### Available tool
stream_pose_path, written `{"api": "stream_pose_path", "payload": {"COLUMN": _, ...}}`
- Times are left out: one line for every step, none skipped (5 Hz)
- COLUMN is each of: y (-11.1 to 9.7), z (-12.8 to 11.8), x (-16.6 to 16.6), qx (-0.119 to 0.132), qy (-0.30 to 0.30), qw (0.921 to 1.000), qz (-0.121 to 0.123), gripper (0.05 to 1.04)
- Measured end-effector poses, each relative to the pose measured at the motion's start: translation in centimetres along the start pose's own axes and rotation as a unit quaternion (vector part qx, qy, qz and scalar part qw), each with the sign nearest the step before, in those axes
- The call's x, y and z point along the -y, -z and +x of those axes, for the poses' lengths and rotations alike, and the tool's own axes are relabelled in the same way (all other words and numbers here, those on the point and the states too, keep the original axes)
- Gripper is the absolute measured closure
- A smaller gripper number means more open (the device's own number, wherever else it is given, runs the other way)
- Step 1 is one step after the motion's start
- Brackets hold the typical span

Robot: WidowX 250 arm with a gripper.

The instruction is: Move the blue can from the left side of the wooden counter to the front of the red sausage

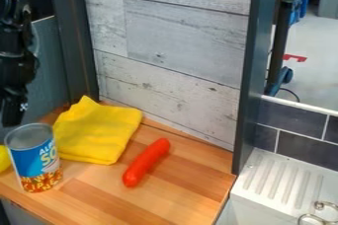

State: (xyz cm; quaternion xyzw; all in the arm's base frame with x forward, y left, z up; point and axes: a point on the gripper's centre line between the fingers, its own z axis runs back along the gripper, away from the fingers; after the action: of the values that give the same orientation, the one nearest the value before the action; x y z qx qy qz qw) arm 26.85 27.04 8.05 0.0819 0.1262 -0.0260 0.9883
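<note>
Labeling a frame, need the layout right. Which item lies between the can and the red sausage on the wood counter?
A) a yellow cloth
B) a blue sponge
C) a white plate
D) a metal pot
A: the yellow cloth lies bunched on the counter, between the can and the sausage, toward the wall.

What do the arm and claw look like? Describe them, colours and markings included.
The arm is black, built of chunky, rounded and angular sections with a slight sheen. The claw is black too, dark and narrow towards its lower end, with a small white mark above that. I can't make out any cables.
</note>
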Motion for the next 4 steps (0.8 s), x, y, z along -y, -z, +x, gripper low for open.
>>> {"api": "stream_pose_path", "payload": {"y": 0.8, "z": 0.1, "x": 1.0, "qx": 0.004, "qy": 0.008, "qw": 0.9998, "qz": -0.02, "gripper": 0.076}}
{"api": "stream_pose_path", "payload": {"y": 1.7, "z": 0.0, "x": 2.4, "qx": -0.004, "qy": 0.014, "qw": 0.9991, "qz": -0.04, "gripper": 0.076}}
{"api": "stream_pose_path", "payload": {"y": 1.5, "z": 0.2, "x": 5.2, "qx": -0.012, "qy": 0.032, "qw": 0.9978, "qz": -0.057, "gripper": 0.077}}
{"api": "stream_pose_path", "payload": {"y": 1.1, "z": 0.5, "x": 8.3, "qx": -0.027, "qy": 0.053, "qw": 0.9964, "qz": -0.06, "gripper": 0.081}}
